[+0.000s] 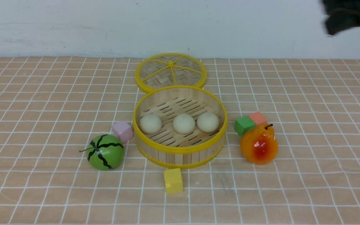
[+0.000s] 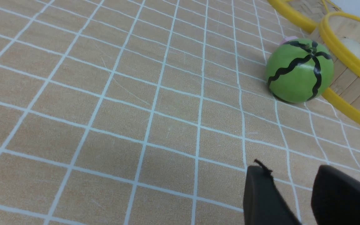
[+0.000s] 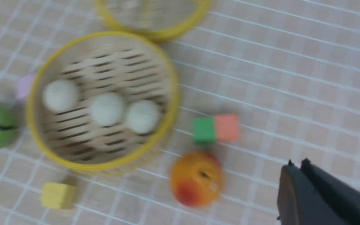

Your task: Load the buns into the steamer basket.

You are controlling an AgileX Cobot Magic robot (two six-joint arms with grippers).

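Three off-white buns [image 1: 150, 123] [image 1: 183, 123] [image 1: 207, 122] lie in a row on the slatted floor of the steamer basket [image 1: 180, 149], mid-table. The right wrist view shows the same buns [image 3: 106, 108] inside the basket [image 3: 105, 165] from high above. My right gripper [image 3: 297, 162] is shut and empty, well off to the side of the basket over bare cloth. A dark blur of the right arm [image 1: 348, 15] sits at the front view's top right. My left gripper [image 2: 289, 170] is open and empty, low over the cloth, short of the green melon toy [image 2: 298, 70].
The woven lid [image 1: 170, 73] lies flat behind the basket. The melon toy [image 1: 105, 152] and a pink block [image 1: 122, 131] sit left of it. An orange-red pear [image 1: 259, 144], a green block [image 1: 244, 125] and a salmon block [image 1: 257, 118] sit to its right. A yellow block [image 1: 173, 180] lies in front.
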